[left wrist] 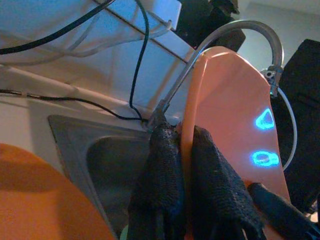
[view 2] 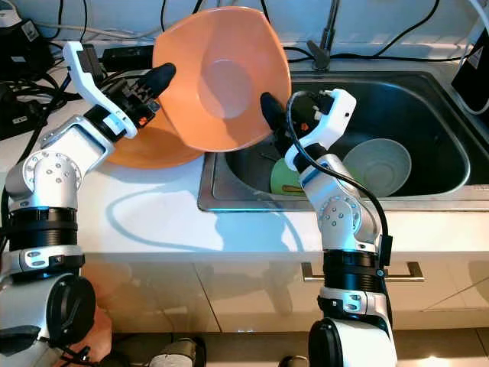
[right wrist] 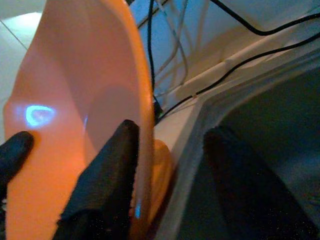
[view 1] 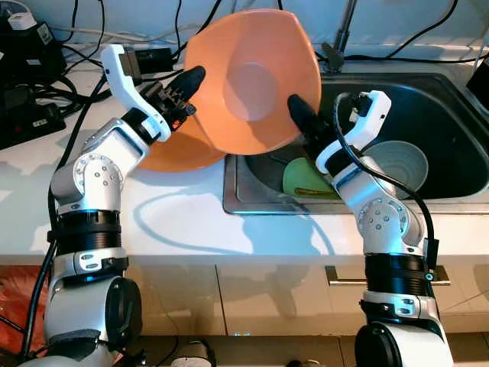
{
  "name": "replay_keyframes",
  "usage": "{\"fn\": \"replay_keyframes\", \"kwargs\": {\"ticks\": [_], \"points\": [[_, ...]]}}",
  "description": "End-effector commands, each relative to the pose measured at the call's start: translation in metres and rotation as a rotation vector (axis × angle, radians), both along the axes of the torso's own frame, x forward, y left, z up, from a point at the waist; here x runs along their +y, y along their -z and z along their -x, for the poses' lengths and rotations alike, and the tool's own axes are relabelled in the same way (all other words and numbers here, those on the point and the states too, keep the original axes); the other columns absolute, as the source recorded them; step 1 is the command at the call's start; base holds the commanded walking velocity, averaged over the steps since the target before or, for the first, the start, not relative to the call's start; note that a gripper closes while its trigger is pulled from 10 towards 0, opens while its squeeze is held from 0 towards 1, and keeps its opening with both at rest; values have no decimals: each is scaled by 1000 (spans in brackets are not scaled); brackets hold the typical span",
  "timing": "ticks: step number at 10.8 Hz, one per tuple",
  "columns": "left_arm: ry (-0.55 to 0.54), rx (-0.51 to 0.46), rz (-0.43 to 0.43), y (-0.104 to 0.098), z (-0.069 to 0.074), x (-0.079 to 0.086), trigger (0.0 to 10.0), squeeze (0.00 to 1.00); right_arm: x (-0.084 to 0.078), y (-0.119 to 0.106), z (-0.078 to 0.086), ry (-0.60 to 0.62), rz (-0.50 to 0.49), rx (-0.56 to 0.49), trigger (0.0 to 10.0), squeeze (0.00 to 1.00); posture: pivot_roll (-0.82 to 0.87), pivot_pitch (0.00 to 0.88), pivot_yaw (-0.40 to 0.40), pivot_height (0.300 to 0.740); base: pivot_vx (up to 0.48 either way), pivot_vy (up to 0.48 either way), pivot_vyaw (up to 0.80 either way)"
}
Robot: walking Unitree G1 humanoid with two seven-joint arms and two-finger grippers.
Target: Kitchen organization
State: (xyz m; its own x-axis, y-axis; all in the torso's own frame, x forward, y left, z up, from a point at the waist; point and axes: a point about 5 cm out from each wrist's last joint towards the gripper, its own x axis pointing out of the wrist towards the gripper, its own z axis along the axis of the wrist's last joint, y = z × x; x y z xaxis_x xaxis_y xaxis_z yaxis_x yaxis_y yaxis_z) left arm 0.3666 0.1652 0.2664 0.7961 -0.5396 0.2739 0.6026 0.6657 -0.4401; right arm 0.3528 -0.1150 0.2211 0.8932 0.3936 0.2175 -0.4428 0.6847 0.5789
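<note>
**Both jaws on one tilted orange bowl, over the sink's edge**

Jaws of the left gripper [view 1: 186,86] are closed on the left rim of the orange bowl [view 1: 252,80]; jaws of the right gripper [view 1: 304,118] stand apart, one finger on the bowl's lower right rim, so the bowl hangs between the two arms, raised above the left edge of the sink [view 1: 451,115].

Left eye view: the bowl is tipped up on edge, its hollow facing the camera and its rim plane near upright, leaning back toward the wall; a second orange dish [view 1: 172,149] lies flat on the white surface [view 1: 176,222] just behind and below it, partly hidden by the bowl and the left forearm; down in the basin sit a pale green bowl [view 1: 397,164] and a small green plate [view 1: 302,180], the right forearm covering part of each; black cables [view 1: 46,92] and power boxes crowd the surface at far left; the tap's base [view 1: 336,46] stands behind the sink.

Right eye view: the same scene; the pale green bowl [view 2: 380,164] shows more fully past the right arm.

Left wrist view: two black fingers [left wrist: 162,175] pinch the bowl's thin rim from both sides, which the head views do not make plain; the curved tap [left wrist: 235,30] arches behind the rim.

Right wrist view: one finger [right wrist: 107,175] lies against the bowl's inner face at its rim, the other stands well off over the dark basin.
</note>
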Motion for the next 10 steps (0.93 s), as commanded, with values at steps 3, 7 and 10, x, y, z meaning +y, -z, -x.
{"fn": "replay_keyframes", "kwargs": {"ticks": [3,7,10], "points": [[61,-79,24,-13,6,-5,0,0,1,10,-2,-20,-1,82,0,0,92,81,33,740,0,0,0],[79,-84,-1,-11,8,-9,1412,0,-1,21,-4,-12,18,154,0,0,92,82,34,740,0,0,0],[56,-64,-35,-7,6,-7,10000,1000,-5,22,-5,21,2,173,0,0,93,83,36,740,0,0,0]]}}
